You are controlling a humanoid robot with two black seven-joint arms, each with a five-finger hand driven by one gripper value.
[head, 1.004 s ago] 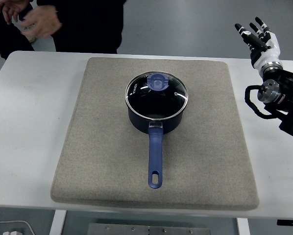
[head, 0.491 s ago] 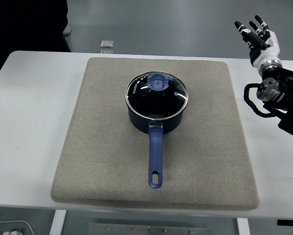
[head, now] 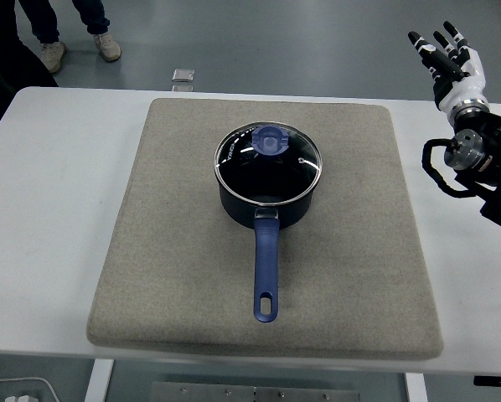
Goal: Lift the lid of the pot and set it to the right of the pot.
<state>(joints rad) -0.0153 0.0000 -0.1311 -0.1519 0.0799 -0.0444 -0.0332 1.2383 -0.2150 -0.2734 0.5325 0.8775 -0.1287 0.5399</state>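
Observation:
A dark blue pot (head: 267,201) sits in the middle of a beige mat (head: 175,251), its long blue handle (head: 265,272) pointing toward the near edge. The glass lid (head: 268,163) with a blue round knob (head: 272,141) rests on the pot. My right hand (head: 447,52) is raised at the far right, well away from the pot, fingers spread and holding nothing. The left arm does not show.
The mat covers most of the white table (head: 49,209). A person's legs and shoes (head: 74,38) stand on the floor beyond the table's far left. A small flat object (head: 183,76) lies on the floor behind the table.
The person has stepped back from the table's far edge; only legs show now. My right hand has shifted slightly right and up. The pot and lid have not moved.

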